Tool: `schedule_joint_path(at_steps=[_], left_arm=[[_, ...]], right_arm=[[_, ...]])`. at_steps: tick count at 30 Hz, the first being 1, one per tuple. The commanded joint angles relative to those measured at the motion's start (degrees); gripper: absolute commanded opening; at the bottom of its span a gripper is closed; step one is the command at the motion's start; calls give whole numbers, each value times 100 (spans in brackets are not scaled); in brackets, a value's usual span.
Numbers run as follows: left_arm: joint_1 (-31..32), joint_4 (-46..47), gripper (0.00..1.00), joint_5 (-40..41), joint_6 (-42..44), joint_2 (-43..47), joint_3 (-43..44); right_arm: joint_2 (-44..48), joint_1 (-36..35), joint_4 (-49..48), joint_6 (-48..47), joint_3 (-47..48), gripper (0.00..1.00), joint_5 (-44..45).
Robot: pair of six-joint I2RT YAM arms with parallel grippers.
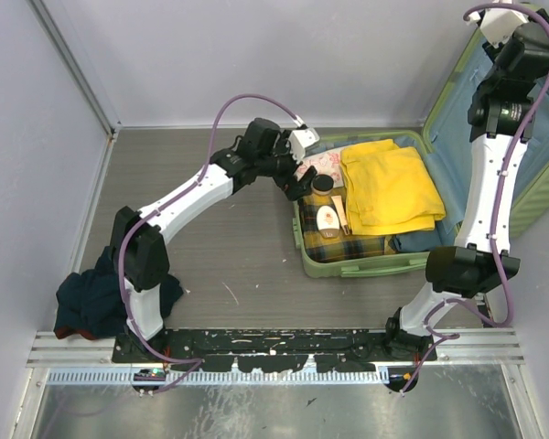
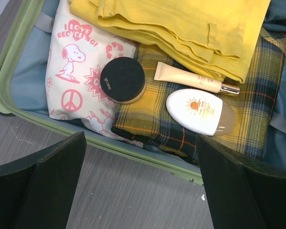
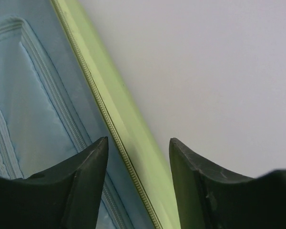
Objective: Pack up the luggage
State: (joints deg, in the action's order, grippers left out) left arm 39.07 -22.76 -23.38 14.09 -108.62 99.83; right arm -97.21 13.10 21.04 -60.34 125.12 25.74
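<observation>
the luggage (image 1: 352,267) is seen lying open on the table (image 1: 224,261), right of centre in the top view, with its base flat and its lid stood up against the right wall. inside the base a folded yellow garment (image 1: 389,187) is laid over a yellow-and-navy plaid cloth (image 2: 155,121). a white pouch printed with pink cartoon figures (image 2: 74,71) is tucked at the left end, and a round black-lidded jar (image 2: 122,79) is set across the pouch and the plaid. a cream tube (image 2: 190,77) and a white oval bottle (image 2: 198,111) are placed side by side on the plaid.

the left gripper (image 2: 140,143) is held above the left rim of the base with its jaws spread wide and nothing between them. the right gripper (image 3: 138,143) is raised to the top edge of the lid, where the green rim and its zipper are seen passing between the two fingers (image 3: 86,176); whether the rim is actually pinched cannot be told. a heap of dark blue clothing (image 1: 91,302) is left on the table beside the left arm's base.
</observation>
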Motion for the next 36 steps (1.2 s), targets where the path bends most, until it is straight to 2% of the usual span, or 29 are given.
schedule_joint_path(at_steps=[1,9,15,18,22,27,33,36], left_arm=[[-103,334,98,-71,-107,228,143],[-341,497,98,-75,-474,297,15],[-638,659,98,-101,-1108,246,-4],[-766,715,98,-155,-1368,205,-16],[-902,830,98,-169,-1717,130,-33],[-961,1054,98,-210,-2075,15,-86],[-987,1121,98,-314,-2202,-14,-235],[-1042,1108,98,-306,-2274,22,-372]], right_arm=[[2,63,-250,-266,164,52,63],[433,-398,-469,-222,-510,12,-110],[815,-1045,-1051,-394,-1326,4,179],[1007,-1539,-1151,-417,-1730,11,275],[1209,-2220,-1276,-542,-2321,31,338],[1445,-3040,-1153,-418,-2851,49,205],[1687,-3848,-374,358,-3130,58,-902],[1844,-4180,128,770,-3260,63,-1857]])
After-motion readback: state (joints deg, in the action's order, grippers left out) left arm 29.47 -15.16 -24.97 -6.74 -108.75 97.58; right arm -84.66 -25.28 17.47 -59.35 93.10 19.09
